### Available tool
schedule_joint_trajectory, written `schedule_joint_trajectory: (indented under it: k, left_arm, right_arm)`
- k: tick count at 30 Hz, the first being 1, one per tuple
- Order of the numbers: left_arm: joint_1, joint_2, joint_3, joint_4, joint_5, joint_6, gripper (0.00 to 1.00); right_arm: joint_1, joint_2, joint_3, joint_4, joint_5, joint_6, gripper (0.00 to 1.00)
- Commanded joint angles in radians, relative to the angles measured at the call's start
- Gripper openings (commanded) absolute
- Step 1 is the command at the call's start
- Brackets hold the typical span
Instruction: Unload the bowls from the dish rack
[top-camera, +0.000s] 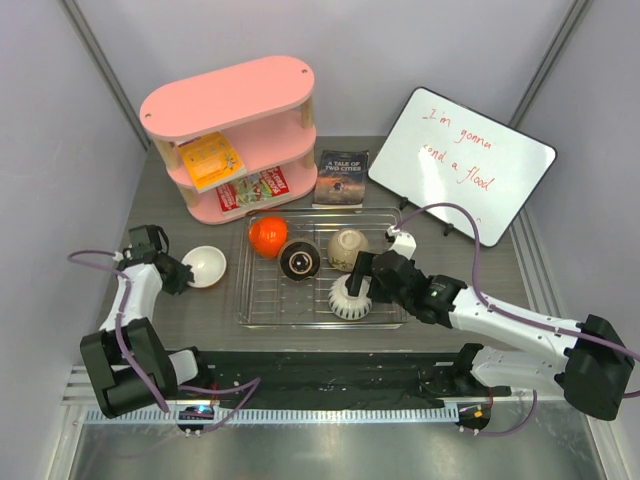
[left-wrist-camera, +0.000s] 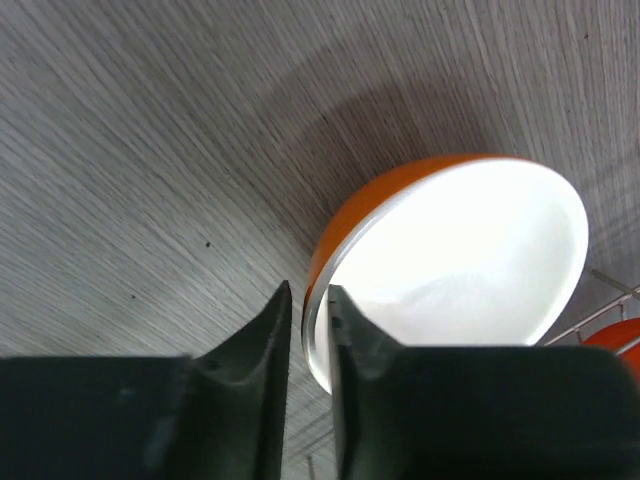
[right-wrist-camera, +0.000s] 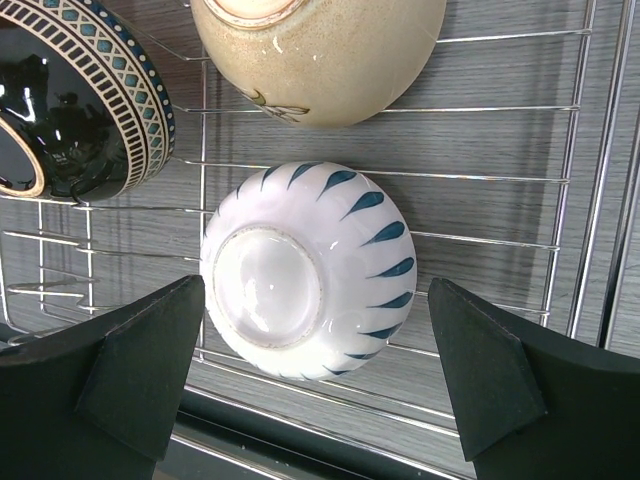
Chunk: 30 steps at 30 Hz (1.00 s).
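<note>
Here the white bowl (right-wrist-camera: 305, 270) lies between right fingers (right-wrist-camera: 150, 350).

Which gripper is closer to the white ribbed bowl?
Right. The right gripper hovers directly above the white ribbed bowl, open, straddling it. The left gripper is off the dish rack, at the orange bowl on the table.

Table (top-camera: 180, 310): grey wood-grain surface.
Centre: dish rack (top-camera: 270, 296).
Left of rack: orange bowl (top-camera: 204, 266), white inside.
Rear: pink shelf unit (top-camera: 228, 100), book (top-camera: 341, 178), whiteboard (top-camera: 460, 160) on its stand.
</note>
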Motion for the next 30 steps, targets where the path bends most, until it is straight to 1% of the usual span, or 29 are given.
schedule_joint_trajectory:
  k: [1, 2, 3, 6, 9, 12, 13, 15, 16, 18, 19, 20, 22, 23, 26, 27, 28, 29, 30]
  left_arm:
    - [0.002, -0.042, 0.027, -0.001, -0.014, 0.008, 0.30]
    - [0.002, -0.060, 0.024, -0.002, -0.014, 0.008, 0.39]
    - [0.002, -0.077, 0.016, -0.005, -0.023, 0.008, 0.53]
    - [0.003, -0.133, 0.013, -0.008, -0.037, 0.001, 0.68]
    - [0.002, -0.165, 0.025, -0.024, -0.032, 0.001, 0.70]
    - [0.003, -0.208, 0.065, -0.037, 0.034, 0.014, 0.71]
    - [0.000, -0.234, 0.100, -0.041, 0.069, 0.017, 0.72]
    - [-0.015, -0.254, 0.148, -0.056, 0.089, 0.031, 0.73]
    - [-0.026, -0.258, 0.201, -0.056, 0.115, 0.040, 0.73]
    - [-0.110, -0.245, 0.267, -0.095, 0.085, 0.073, 0.73]
    - [-0.153, -0.234, 0.347, -0.109, 0.025, 0.092, 0.73]
    - [-0.261, -0.200, 0.381, -0.125, -0.006, 0.125, 0.73]
    - [-0.384, -0.151, 0.461, -0.180, -0.105, 0.150, 0.73]
    - [-0.471, -0.099, 0.520, -0.195, -0.154, 0.159, 0.73]
    - [-0.571, -0.016, 0.596, -0.225, -0.185, 0.181, 0.74]
    - [-0.595, 0.037, 0.611, -0.235, -0.205, 0.190, 0.74]
    - [-0.621, 0.063, 0.634, -0.248, -0.230, 0.198, 0.75]
    - [-0.674, 0.096, 0.654, -0.255, -0.253, 0.205, 0.75]
    - [-0.697, 0.151, 0.697, -0.274, -0.297, 0.224, 0.75]
  right_arm:
    - [-0.002, -0.024, -0.003, 0.035, 0.009, 0.004, 1.00]
    - [-0.004, -0.026, -0.003, 0.035, 0.009, 0.006, 1.00]
    - [-0.004, -0.024, -0.003, 0.034, 0.009, 0.006, 1.00]
    - [-0.004, -0.018, -0.001, 0.034, 0.008, 0.006, 1.00]
    - [-0.004, -0.015, 0.001, 0.034, 0.005, 0.007, 1.00]
    - [-0.004, -0.020, -0.003, 0.035, 0.008, 0.006, 1.00]
    - [-0.005, -0.020, -0.003, 0.038, 0.002, 0.006, 1.00]
    - [-0.005, -0.017, 0.001, 0.046, -0.003, 0.006, 1.00]
    - [-0.004, -0.015, -0.001, 0.051, -0.005, 0.007, 1.00]
    - [-0.004, -0.011, -0.001, 0.061, -0.009, 0.012, 1.00]
    - [-0.004, -0.009, -0.001, 0.066, -0.012, 0.014, 1.00]
    - [-0.004, -0.004, 0.001, 0.069, -0.012, 0.015, 1.00]
    - [-0.004, -0.001, 0.002, 0.071, -0.014, 0.017, 1.00]
    - [-0.005, -0.003, 0.004, 0.071, -0.017, 0.018, 1.00]
    - [-0.004, -0.006, 0.007, 0.071, -0.018, 0.020, 1.00]
    - [-0.005, -0.014, 0.007, 0.069, -0.017, 0.018, 1.00]
    - [-0.004, -0.020, 0.005, 0.069, -0.015, 0.018, 1.00]
    - [-0.004, -0.023, 0.005, 0.066, -0.014, 0.017, 1.00]
    - [-0.005, -0.027, 0.002, 0.066, -0.008, 0.015, 1.00]
